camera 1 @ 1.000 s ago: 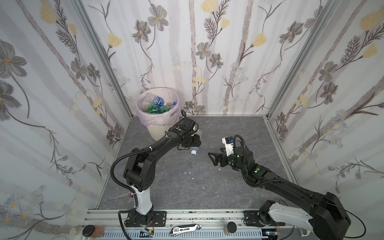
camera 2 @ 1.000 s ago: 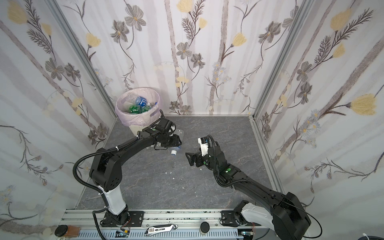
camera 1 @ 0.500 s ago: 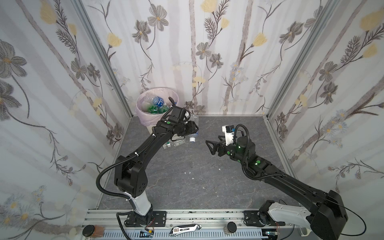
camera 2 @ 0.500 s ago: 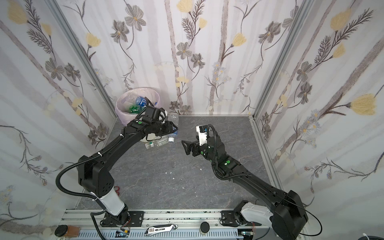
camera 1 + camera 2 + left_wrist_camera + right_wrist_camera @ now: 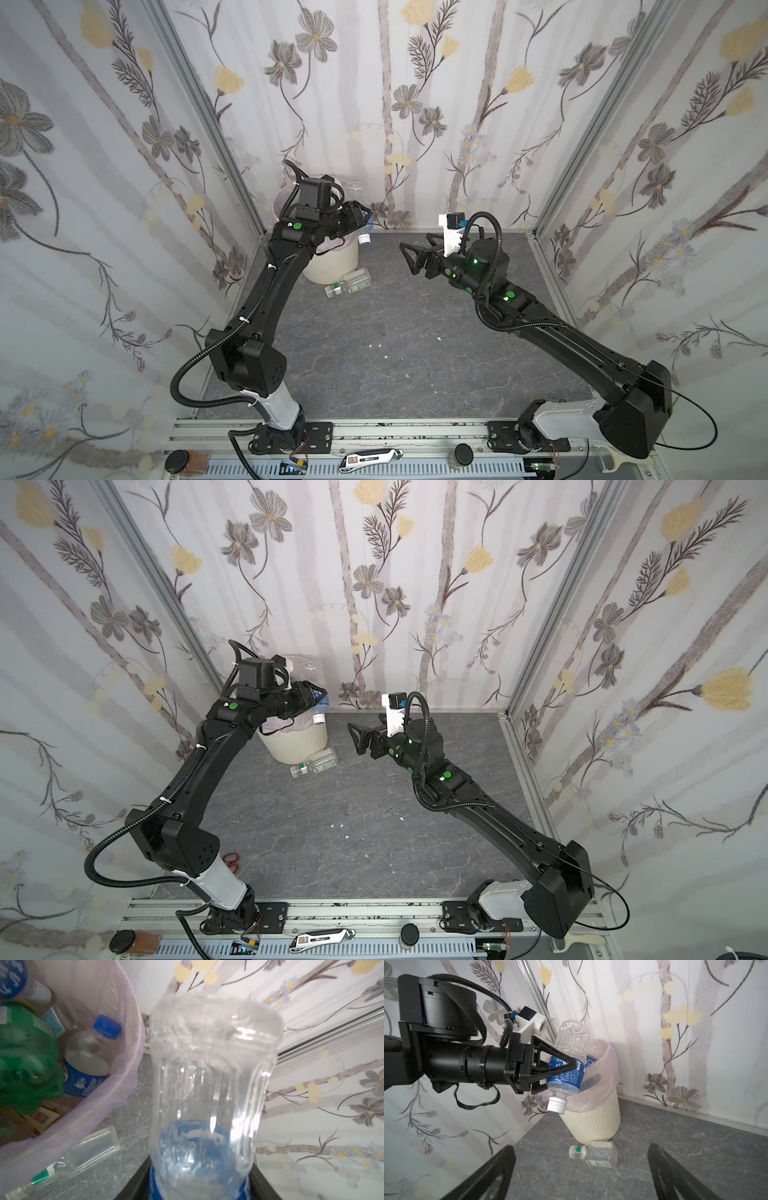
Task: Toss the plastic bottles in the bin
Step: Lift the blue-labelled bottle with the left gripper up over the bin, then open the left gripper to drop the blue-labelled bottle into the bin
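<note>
Three walls [image 5: 415, 83] papered with grey and yellow flowers on pale stripes enclose a dark grey marbled floor [image 5: 374, 374]. Metal posts [image 5: 203, 108] stand in the far corners. White crumbs [image 5: 377, 345] dot the floor, and a slotted metal rail [image 5: 415, 430] runs along the near edge.

pepsi logo on blue-capped bottle [image 5: 83, 1076] in bin [image 5: 133, 1053]; rest illegible.

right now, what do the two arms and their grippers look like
Both the left arm and right arm are black with a white base link, green dots at the joints and a ribbed black cable hose. The left gripper and right gripper have black triangular open-frame fingers.
</note>
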Motion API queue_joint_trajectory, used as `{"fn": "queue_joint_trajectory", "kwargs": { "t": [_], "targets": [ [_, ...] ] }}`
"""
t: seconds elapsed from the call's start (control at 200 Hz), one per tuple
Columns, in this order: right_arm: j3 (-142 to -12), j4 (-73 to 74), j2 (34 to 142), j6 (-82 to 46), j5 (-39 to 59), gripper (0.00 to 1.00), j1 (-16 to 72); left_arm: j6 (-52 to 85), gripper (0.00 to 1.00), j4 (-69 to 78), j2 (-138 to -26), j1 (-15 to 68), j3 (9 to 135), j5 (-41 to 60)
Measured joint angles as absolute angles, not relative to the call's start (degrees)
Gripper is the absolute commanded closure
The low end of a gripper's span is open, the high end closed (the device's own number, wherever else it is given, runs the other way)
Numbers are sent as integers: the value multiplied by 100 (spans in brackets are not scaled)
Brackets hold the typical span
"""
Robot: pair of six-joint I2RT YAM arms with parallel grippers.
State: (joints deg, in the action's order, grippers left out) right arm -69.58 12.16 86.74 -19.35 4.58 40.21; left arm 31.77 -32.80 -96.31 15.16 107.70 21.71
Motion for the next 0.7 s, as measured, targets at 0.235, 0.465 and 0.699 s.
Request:
{"fn": "queue_joint_trajectory", "kwargs": {
  "t": [0.235,0.465,0.699],
  "targets": [
    [-8082,987,9435,-1942,458,0,4123,3284,44,-3286,-9780,1229,11705,2209],
    [-8818,744,9845,-1949,482,0,4167,3249,44,-3299,-9929,1039,12995,1796],
    [-8941,670,9929,-1944,563,0,4174,3109,41,-3177,-10145,786,14258,1288]
  ]
}}
